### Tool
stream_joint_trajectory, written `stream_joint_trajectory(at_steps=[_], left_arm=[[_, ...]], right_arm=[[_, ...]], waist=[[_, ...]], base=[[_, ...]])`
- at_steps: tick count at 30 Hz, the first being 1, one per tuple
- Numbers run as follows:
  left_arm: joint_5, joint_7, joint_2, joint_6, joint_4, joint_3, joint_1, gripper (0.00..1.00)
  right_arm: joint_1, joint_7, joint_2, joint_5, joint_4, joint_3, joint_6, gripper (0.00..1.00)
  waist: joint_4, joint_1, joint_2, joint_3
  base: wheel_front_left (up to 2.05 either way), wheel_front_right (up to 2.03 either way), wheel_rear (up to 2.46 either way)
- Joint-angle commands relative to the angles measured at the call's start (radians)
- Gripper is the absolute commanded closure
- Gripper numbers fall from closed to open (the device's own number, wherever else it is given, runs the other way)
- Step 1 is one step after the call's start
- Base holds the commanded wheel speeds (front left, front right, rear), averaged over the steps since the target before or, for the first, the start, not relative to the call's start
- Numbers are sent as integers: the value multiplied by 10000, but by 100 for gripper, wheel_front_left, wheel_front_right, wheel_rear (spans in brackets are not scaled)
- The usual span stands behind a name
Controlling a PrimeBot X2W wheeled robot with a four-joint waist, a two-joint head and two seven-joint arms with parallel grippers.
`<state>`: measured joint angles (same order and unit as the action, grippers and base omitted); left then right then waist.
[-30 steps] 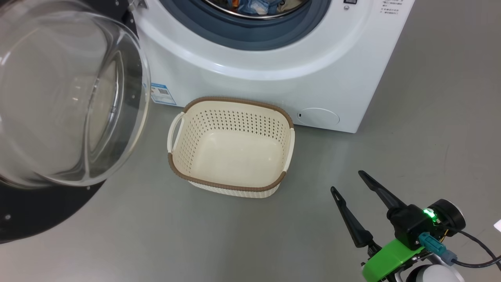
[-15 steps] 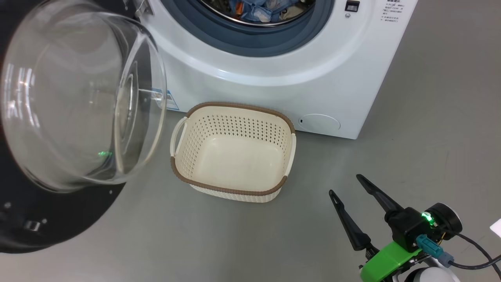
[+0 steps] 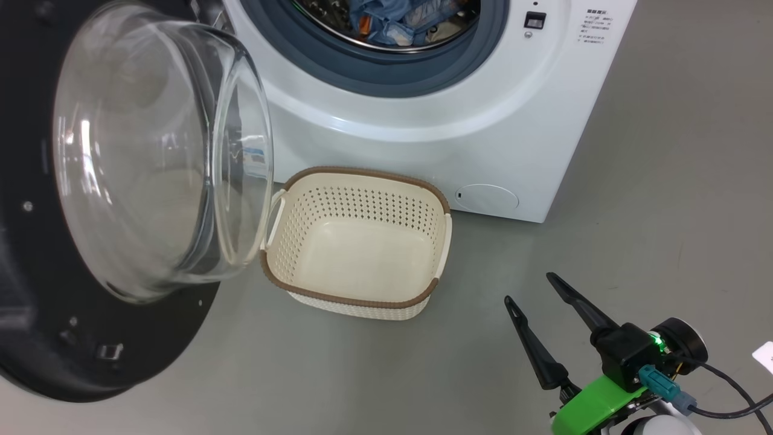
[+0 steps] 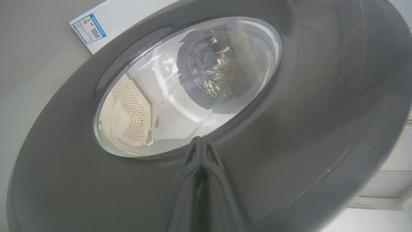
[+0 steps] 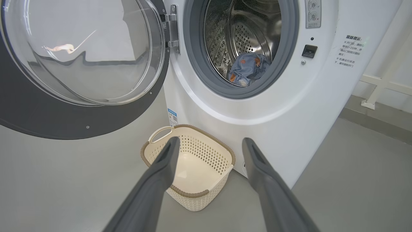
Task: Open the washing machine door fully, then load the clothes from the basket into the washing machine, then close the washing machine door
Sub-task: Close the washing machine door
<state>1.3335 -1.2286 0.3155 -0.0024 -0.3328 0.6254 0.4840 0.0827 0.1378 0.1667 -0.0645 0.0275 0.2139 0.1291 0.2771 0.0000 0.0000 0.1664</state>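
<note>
Cut off by the top edge of the head view: most of the washer (image 3: 423, 121), leaving just the lower arc of its opening and a slice of the clothes (image 3: 392, 18) inside. Shown better in the right wrist view: a blue bundle with orange prints, low in the drum (image 5: 244, 35), behind the grey seal (image 5: 194, 48).

Door (image 3: 36, 314) at the left of the head view, swung out on its hinge (image 5: 172, 29) and clipped by the left and top edges. Glass (image 3: 151, 151) bulging toward frame centre, its lower edge overlapping the left handle (image 3: 275, 211) of the basket (image 3: 356, 300); touching or merely in front, impossible to say. Basket empty, on the floor (image 3: 664, 211) just below the washer front, left of the round cap (image 3: 486, 198).

Left gripper (image 4: 201, 146) blurred in its own view and nearly the same grey as the door rim. Fingers (image 4: 193, 174) pressed together, tips at the lower edge of the glass, contact with the door hard to judge. Basket and drum warped through that glass; label (image 4: 88, 29) sharp at upper left.

Right gripper (image 3: 528, 288) at lower right of the head view, fingers spread wide with nothing between them, well apart from basket and washer. Bare floor across the right side and bottom of that view; tight room between door and basket.
</note>
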Motion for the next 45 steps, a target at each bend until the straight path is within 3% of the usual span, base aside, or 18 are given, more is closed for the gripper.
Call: stream_joint_trajectory(at_steps=[1,18,29,45], left_arm=[[123,-175,403,39,404,167,-108,100],[786,-639,-1272,312,2136,-313,-739,100],[1078,-398,-2243,327,2331,-564,-1011,100],[1768,249,-2633,-38,1943,-1382,-1169,100]], right_arm=[[69,90,-21,-6,-219,195,16,0],[93,189,-192,8,-35,128,16,0],[115,295,-305,11,81,102,16,0],[158,404,-432,32,247,89,16,0]], waist=[[-26,0,0,-16],[-240,0,0,-177],[-511,0,0,-211],[-916,0,0,-245]], base=[[0,0,0],[0,0,0],[0,0,0],[0,0,0]])
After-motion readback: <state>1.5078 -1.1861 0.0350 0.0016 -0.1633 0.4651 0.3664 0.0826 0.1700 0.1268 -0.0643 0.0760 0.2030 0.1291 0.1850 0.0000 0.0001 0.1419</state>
